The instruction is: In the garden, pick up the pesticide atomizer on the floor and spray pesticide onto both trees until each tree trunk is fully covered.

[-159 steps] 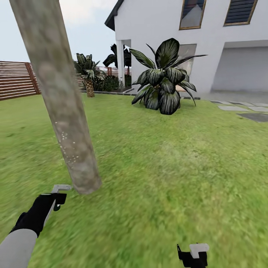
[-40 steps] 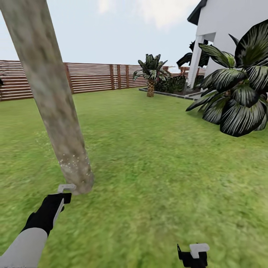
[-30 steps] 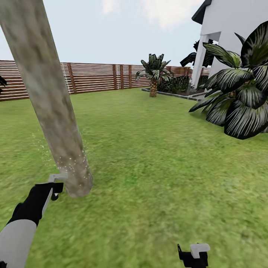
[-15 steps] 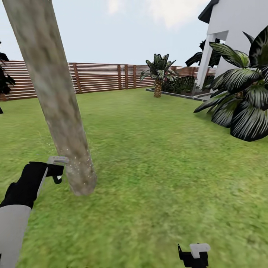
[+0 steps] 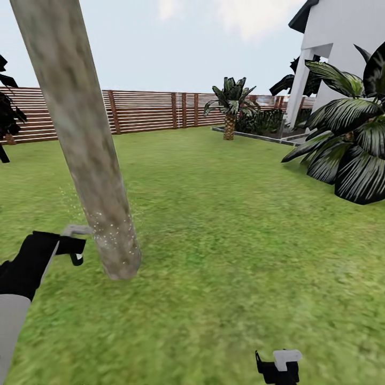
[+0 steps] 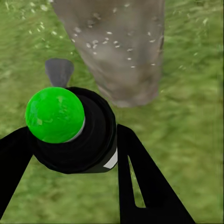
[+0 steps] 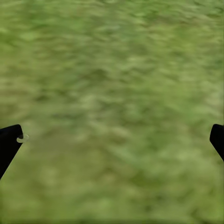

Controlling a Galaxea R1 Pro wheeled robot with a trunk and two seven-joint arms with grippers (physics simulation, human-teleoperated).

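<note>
A thick pale, brown-mottled tree trunk (image 5: 80, 133) leans up from the lawn at the left of the head view. White spray specks dot its lower part (image 6: 116, 42). My left gripper (image 5: 67, 247) (image 6: 74, 140) is shut on the pesticide atomizer (image 6: 70, 130), a black body with a green ball on top. The atomizer's grey nozzle (image 5: 77, 231) points at the trunk's base from the left, almost touching it. Low at the right, my right gripper (image 5: 278, 366) (image 7: 112, 140) hangs open over bare grass.
Lawn spreads to a brown slat fence (image 5: 149, 109) at the back. A short palm (image 5: 230, 104) stands far off, and a big dark-leafed plant (image 5: 347, 155) and a white house (image 5: 342, 48) are at the right. A dark broad-leafed plant (image 5: 6, 117) shows at the left edge.
The camera has swung far to the left. My left arm has lifted the atomizer a little, still left of the trunk's base. More white specks show on the lower trunk. The right gripper is unchanged.
</note>
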